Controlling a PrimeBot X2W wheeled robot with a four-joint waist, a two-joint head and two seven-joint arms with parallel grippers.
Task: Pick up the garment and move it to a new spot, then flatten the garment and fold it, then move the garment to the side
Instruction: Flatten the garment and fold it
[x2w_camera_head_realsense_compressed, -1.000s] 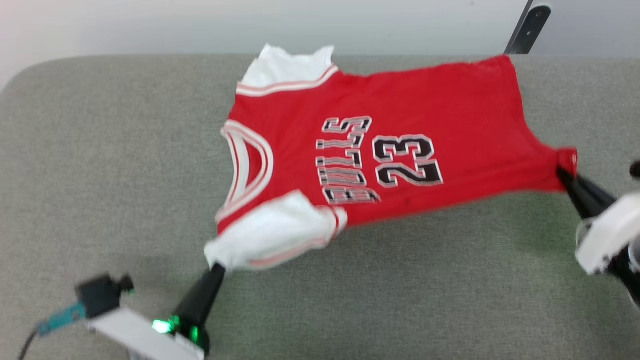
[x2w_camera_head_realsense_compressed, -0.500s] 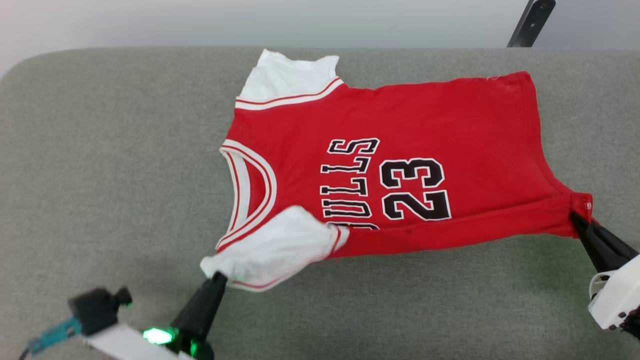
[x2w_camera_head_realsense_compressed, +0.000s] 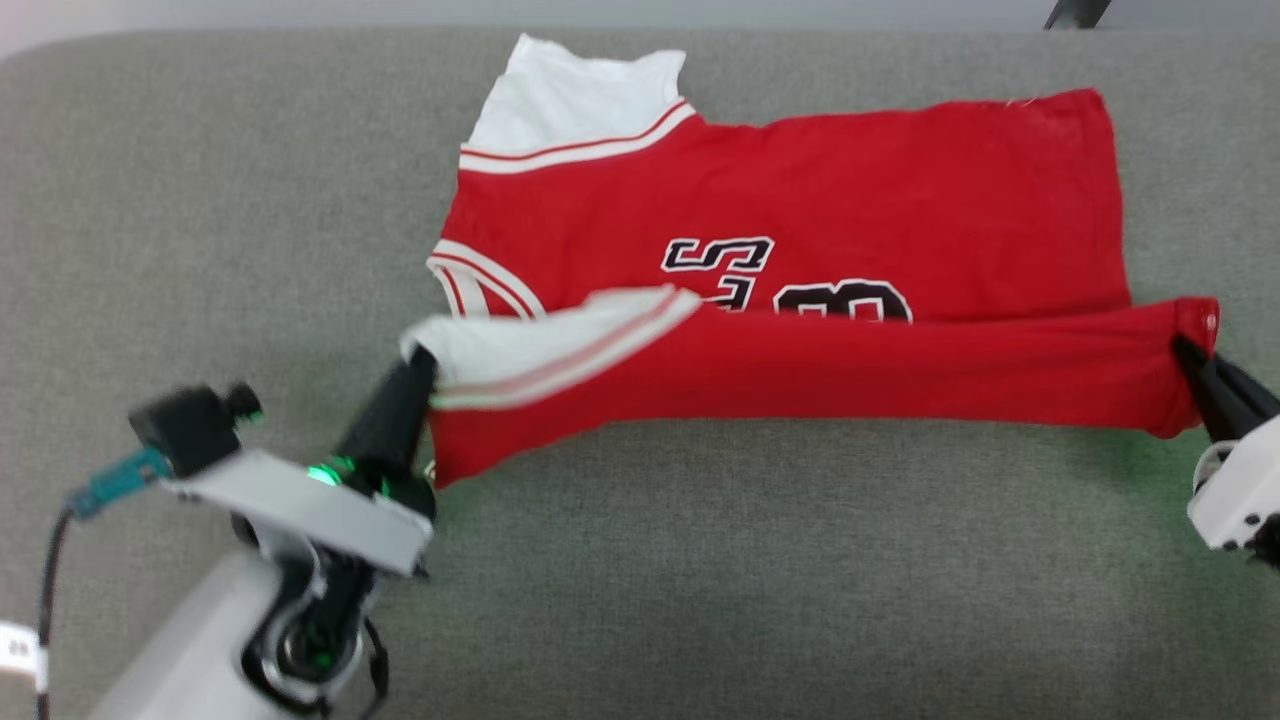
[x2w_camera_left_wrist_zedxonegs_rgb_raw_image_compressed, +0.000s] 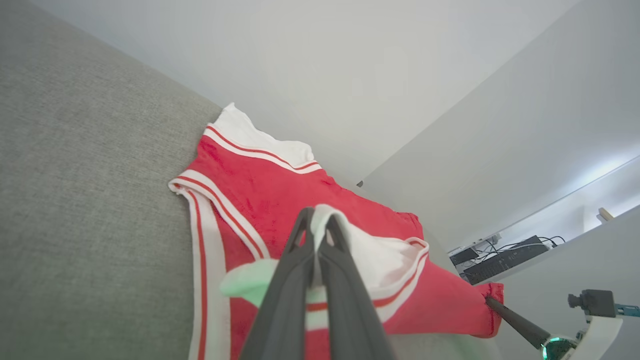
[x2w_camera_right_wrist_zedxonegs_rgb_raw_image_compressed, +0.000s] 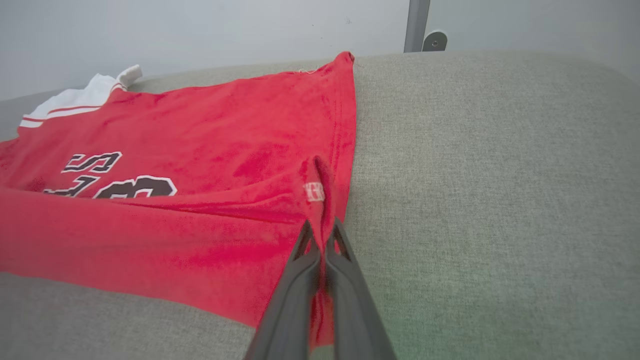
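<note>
A grey cushion (x2w_camera_head_realsense_compressed: 700, 560) bears a red shirt (x2w_camera_head_realsense_compressed: 800, 200) stretched between two grippers.
The shirt lies across the cushion's far half. Its near edge is lifted and doubled back, hiding most of the black lettering (x2w_camera_head_realsense_compressed: 720, 255). The left gripper (x2w_camera_head_realsense_compressed: 422, 362) is clamped tight on the white near sleeve (x2w_camera_head_realsense_compressed: 540, 345). The right gripper (x2w_camera_head_realsense_compressed: 1188, 348), its arm cut off at the frame edge, is pinched closed on the near hem corner.
</note>
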